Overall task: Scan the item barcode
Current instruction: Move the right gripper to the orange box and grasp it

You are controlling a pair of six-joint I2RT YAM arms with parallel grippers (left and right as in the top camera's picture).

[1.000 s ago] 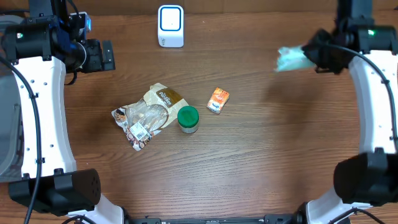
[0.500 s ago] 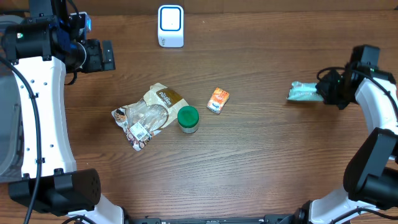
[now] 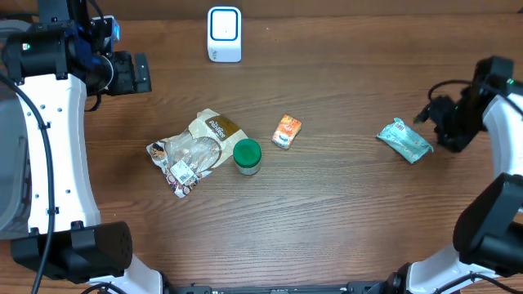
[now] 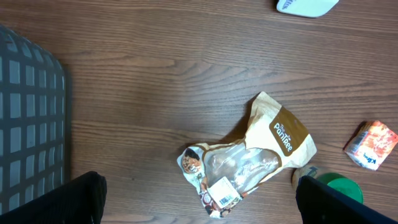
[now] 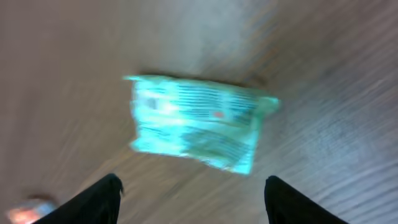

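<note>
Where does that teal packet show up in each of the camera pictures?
Overhead: the teal packet lies on the right side of the wooden table, well to the right of the orange carton.
Left wrist: not in it; the orange carton sits at the right edge.
Right wrist: the teal packet is mid-picture, blurred.
Shared landmark: the orange carton links overhead and left wrist; the wooden table shows in all three.

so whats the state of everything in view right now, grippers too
left gripper: open, empty, raised near the back left
right gripper: open, empty, beside the packet
teal packet: lying flat, in no grip
scanner: untouched; on or off, cannot tell
brown bag: crumpled, lying flat
green-lidded jar: upright, lid on
orange box: lying flat, closed
</note>
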